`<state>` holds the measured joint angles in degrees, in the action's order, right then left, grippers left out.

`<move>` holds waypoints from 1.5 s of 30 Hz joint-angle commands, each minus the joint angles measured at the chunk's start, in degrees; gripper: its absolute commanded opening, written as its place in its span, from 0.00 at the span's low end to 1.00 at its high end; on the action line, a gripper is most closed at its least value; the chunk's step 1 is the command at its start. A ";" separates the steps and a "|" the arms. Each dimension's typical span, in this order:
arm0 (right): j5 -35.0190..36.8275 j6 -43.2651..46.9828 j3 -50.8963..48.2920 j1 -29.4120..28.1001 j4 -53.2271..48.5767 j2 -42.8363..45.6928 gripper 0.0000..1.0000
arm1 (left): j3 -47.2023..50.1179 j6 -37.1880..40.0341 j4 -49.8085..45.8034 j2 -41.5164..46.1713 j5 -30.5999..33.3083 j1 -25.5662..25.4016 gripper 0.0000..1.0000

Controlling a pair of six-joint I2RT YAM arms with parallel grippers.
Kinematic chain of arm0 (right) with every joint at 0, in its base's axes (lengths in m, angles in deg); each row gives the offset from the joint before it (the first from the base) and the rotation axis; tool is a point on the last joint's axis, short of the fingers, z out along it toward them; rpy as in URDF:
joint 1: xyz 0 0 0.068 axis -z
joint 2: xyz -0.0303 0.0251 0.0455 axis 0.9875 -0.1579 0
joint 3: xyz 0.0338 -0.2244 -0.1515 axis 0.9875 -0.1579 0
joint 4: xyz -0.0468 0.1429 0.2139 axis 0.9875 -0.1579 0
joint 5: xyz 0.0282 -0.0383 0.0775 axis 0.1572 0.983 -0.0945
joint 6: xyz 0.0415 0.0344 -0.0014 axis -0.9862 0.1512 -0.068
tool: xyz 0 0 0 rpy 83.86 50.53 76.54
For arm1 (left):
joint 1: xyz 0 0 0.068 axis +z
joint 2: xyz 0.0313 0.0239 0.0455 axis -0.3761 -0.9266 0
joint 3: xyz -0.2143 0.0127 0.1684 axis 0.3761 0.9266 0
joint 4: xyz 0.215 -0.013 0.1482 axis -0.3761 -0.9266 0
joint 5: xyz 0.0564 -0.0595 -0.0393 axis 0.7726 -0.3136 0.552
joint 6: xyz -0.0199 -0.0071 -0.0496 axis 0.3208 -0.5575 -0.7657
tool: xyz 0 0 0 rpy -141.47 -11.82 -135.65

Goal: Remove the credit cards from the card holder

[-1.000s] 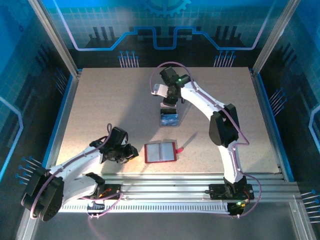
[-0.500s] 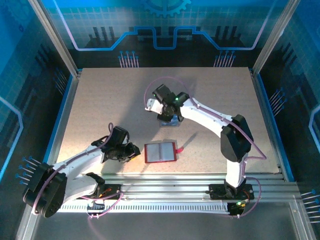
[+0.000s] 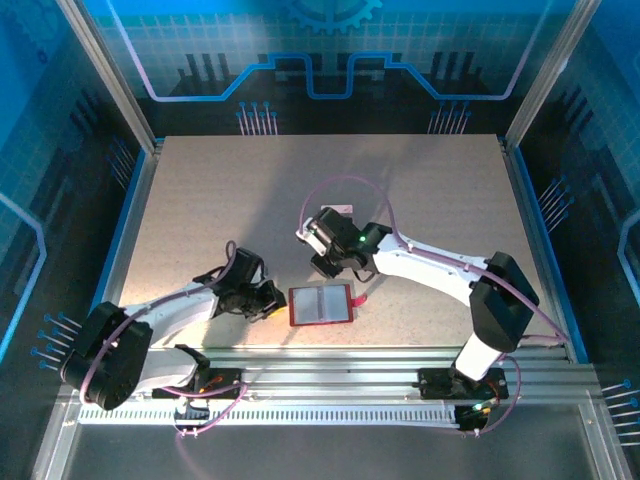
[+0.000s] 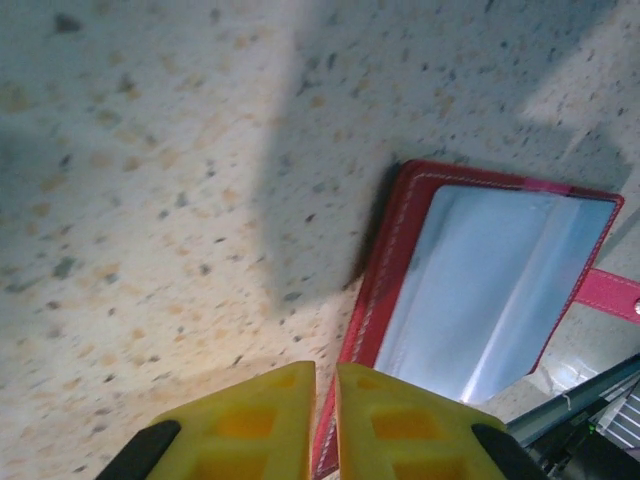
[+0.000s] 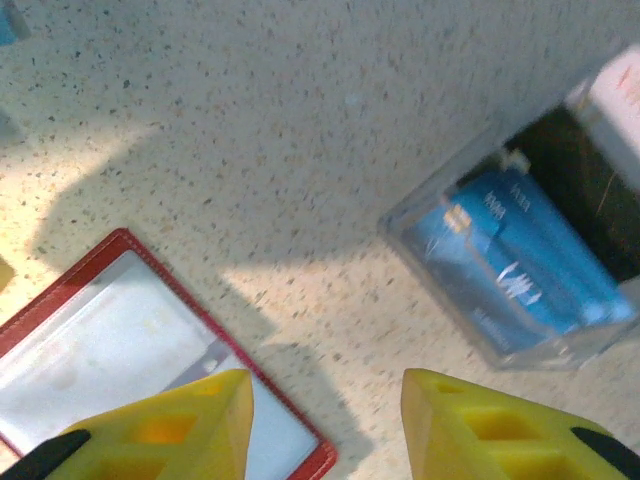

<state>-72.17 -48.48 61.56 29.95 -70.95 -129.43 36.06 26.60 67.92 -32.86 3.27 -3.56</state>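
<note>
Left pincer (image 4: 325,375): yellow fingers drawn together with only a thin slit between them, low over the speckled worktop (image 3: 220,200).
Left pincer to card holder (image 4: 480,290): the holder lies just ahead of the fingertips and off to one side. Its red stitched edge runs in under one finger; whether they touch, I cannot tell.
Right pincer (image 5: 325,390): fingers spread wide, with bare worktop in the gap.
Right pincer to card holder: in the right wrist view a corner of the holder sits beside and partly under one finger. From above, this pincer hangs just past the holder's far edge.
Card holder: open and flat, pale grey pockets up, with a red tab (image 4: 612,293) sticking out of one side. It lies near the worktop's front edge, between the two pincers.
Blue card (image 5: 530,265): inside a clear cover (image 5: 440,262), apart from the holder, across the right pincer's gap.
Black card (image 5: 585,185): just behind the blue one, blurred.
Pale card (image 5: 625,95): beyond that, at the picture's edge.
</note>
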 commanded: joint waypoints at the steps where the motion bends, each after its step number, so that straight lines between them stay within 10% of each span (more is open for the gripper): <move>1: -1.83 -13.00 -3.38 -0.87 3.47 3.33 0.43 | -2.21 -0.59 2.62 -2.25 -2.43 0.38 0.12; 22: -23.64 -37.37 -14.18 2.70 15.90 1.26 0.35 | -5.46 0.00 5.93 -9.36 -4.29 0.02 0.05; 45: -34.51 -42.61 -14.56 2.43 22.28 -8.77 0.33 | -4.78 1.02 3.45 -9.68 -2.97 -0.15 0.03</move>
<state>-105.09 -90.32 46.87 32.36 -49.31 -137.16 31.26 26.82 73.02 -42.71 0.51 -3.58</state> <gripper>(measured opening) 0.326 0.044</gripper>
